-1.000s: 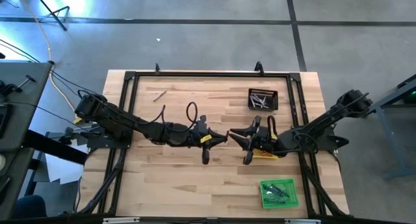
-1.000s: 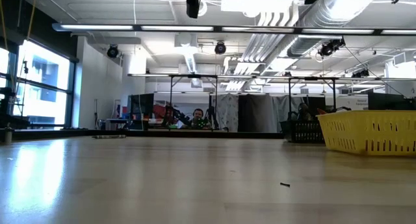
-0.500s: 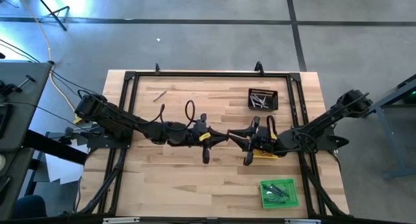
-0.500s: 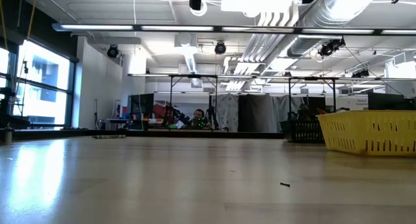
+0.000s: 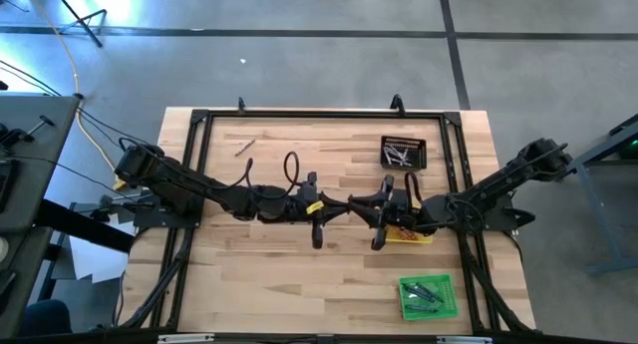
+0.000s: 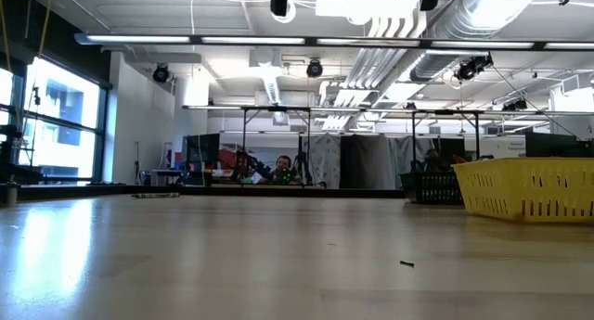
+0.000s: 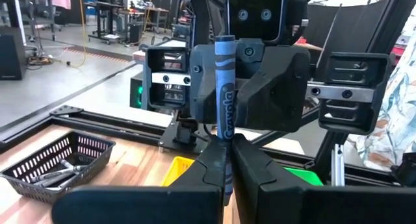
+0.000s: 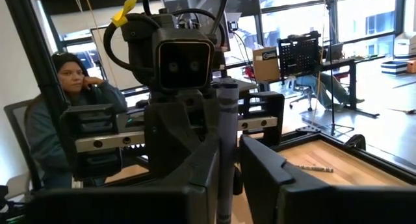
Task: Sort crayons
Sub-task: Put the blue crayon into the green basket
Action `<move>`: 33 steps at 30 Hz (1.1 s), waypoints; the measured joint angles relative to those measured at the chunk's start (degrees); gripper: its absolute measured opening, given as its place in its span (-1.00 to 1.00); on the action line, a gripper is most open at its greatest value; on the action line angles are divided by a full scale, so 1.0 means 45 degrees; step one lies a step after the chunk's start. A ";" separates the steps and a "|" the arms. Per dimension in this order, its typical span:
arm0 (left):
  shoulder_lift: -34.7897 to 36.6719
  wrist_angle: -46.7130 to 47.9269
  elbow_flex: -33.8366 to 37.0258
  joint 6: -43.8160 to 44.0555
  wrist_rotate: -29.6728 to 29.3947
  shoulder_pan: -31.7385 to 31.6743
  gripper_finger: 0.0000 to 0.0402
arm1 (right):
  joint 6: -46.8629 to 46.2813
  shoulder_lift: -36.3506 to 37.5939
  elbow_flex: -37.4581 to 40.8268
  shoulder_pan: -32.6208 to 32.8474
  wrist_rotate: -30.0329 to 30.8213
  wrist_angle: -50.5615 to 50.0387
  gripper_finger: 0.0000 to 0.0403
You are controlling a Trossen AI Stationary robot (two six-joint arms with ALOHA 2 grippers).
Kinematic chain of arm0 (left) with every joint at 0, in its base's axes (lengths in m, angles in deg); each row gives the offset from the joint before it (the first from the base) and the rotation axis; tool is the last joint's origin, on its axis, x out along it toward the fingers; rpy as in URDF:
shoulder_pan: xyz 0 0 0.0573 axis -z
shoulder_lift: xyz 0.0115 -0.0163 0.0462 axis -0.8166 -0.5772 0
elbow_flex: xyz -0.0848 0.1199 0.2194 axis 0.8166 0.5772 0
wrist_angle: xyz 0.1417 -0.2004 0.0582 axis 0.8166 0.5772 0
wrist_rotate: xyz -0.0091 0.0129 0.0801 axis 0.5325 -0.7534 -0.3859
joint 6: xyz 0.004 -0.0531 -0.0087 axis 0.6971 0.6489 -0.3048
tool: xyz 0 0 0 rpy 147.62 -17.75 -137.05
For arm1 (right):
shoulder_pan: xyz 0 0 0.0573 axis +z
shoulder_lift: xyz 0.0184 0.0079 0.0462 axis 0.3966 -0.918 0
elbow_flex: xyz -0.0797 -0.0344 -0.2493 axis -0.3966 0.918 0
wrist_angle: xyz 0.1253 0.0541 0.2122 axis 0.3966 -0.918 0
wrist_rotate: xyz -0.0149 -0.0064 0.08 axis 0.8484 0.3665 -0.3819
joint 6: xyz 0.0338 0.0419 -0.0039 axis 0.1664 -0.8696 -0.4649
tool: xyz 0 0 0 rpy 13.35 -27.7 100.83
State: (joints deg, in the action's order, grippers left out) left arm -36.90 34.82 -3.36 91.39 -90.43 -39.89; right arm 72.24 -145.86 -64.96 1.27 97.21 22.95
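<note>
Blue crayon (image 7: pixel 224 110) stands upright, pinched between the fingers of the left end effector (image 5: pixel 334 208), which is closed tight on its lower part. The same crayon shows in the right wrist view (image 8: pixel 227 146), standing between the fingers of the right end effector (image 5: pixel 364 209); those fingers sit narrowly apart on either side of it, and whether they touch it cannot be told. Both end effectors meet nose to nose above the middle of the desk (image 5: pixel 269 274), just beside the yellow tray (image 5: pixel 419 234), which lies partly under the right arm.

More crayons (image 5: pixel 403 156) lie in the black tray (image 5: pixel 403 143), beyond the yellow tray toward the desk's far edge. Others (image 5: pixel 427 294) lie in the green tray (image 5: pixel 449 306), on the near side of the yellow tray. One loose crayon (image 5: pixel 244 145) rests on the desk, well apart from the yellow tray, toward the far left corner.

A seated person (image 8: pixel 62 113) shows behind the left arm in the right wrist view.
</note>
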 joint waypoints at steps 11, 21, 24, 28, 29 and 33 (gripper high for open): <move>0.0000 0.0073 -0.0005 0.0007 -0.0034 -0.0126 -0.98 | 0.0005 0.0000 0.0000 -0.0060 -0.0086 0.0039 -0.98; -0.0010 0.0371 -0.0015 -0.0014 -0.0818 -0.0121 -0.67 | 0.0423 0.0452 0.0000 -0.0069 0.1360 -0.0833 -0.99; -0.0010 0.0775 -0.0015 0.0050 -0.0821 -0.0107 -0.58 | 0.0316 0.1266 0.0000 -0.0069 0.2351 -0.2505 -0.99; -0.0010 0.1727 -0.0015 0.0745 -0.0821 -0.0069 -0.52 | -0.2332 0.2862 -0.0024 0.0051 0.2555 -0.6899 -1.00; -0.0010 0.2037 -0.0015 0.0959 -0.0822 -0.0033 -0.52 | -0.3551 0.3266 -0.0062 0.0144 0.2256 -0.8270 -1.00; -0.0010 0.3164 -0.0015 0.1633 -0.0826 0.0078 -0.54 | -0.8318 0.3981 -0.0520 0.0805 0.0482 -1.2651 -1.00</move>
State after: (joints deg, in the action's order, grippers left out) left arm -36.95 49.05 -3.43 98.74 -94.15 -39.54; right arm 34.81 -127.94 -67.30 4.89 99.37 -33.98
